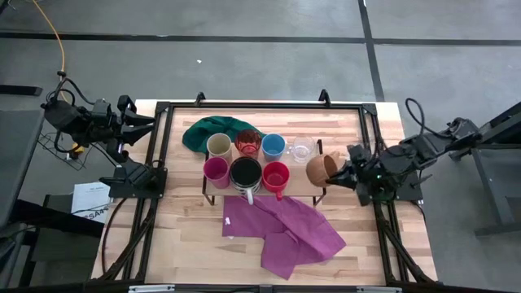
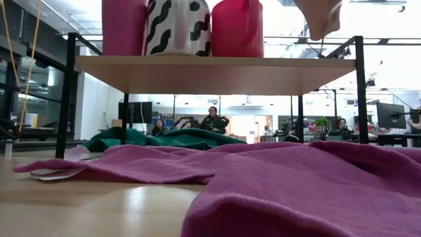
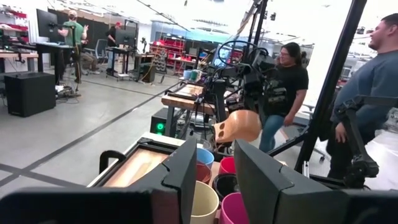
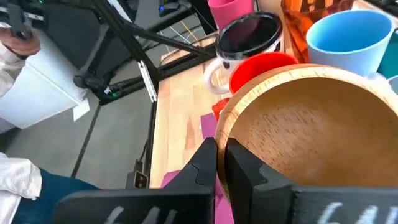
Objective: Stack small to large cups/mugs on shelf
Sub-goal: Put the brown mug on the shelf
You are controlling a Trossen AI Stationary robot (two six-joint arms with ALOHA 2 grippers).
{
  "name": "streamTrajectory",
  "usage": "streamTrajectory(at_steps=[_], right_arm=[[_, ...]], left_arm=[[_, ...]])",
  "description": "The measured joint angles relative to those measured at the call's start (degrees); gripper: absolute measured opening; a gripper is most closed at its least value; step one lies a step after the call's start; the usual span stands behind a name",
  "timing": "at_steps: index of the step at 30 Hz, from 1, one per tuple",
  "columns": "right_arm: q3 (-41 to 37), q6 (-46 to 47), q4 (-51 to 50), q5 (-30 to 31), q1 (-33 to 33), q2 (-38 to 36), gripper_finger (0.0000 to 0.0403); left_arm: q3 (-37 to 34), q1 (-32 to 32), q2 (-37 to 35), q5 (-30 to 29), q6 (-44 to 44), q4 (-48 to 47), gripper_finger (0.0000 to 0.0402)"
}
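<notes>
The shelf (image 1: pixel 299 185) carries cream (image 1: pixel 218 145), translucent red (image 1: pixel 247 142), blue (image 1: pixel 273 146) and clear glass (image 1: pixel 303 149) cups in its far row. Its near row holds a magenta cup (image 1: pixel 216 171), a black-and-white striped mug (image 1: pixel 246 173) and a red mug (image 1: pixel 276 176). My right gripper (image 1: pixel 345 172) is shut on the tan wooden cup (image 1: pixel 322 169), above the shelf's right end. My left gripper (image 1: pixel 149 122) waits open at the table's far left corner. My right gripper pinches the wooden cup's wall at its rim (image 4: pixel 222 127), one finger (image 4: pixel 244 167) inside the cup and one (image 4: pixel 204 163) outside. The fingers come from the table's right, slanting slightly down. The cup lies tipped on its side, mouth toward the gripper, lifted clear of the shelf (image 2: pixel 217 72).
A green cloth (image 1: pixel 210 130) lies behind the shelf's left end. A purple cloth (image 1: pixel 285 232) is spread on the table in front of the shelf. A black metal frame (image 1: pixel 260 105) borders the tabletop. People (image 3: pixel 287 81) stand in the room beyond the table.
</notes>
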Motion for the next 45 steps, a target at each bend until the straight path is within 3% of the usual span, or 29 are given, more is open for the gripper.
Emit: streamTrajectory(at_steps=[24,31,45], right_arm=[[0.09,1.28,1.00,-2.38,-0.54,10.65,0.0000],[4.24,-1.76,-4.37,-4.88,-2.43,14.88,0.0000],[4.87,-2.84,-4.86,-5.57,-3.25,16.91,0.0000]], left_arm=[[-0.01,-0.01,0.00,0.09,0.02,-1.06,0.0095],[-0.01,-0.01,0.00,0.09,0.00,-1.04,0.0095],[-0.01,0.01,0.00,0.33,0.02,-1.13,0.0095]])
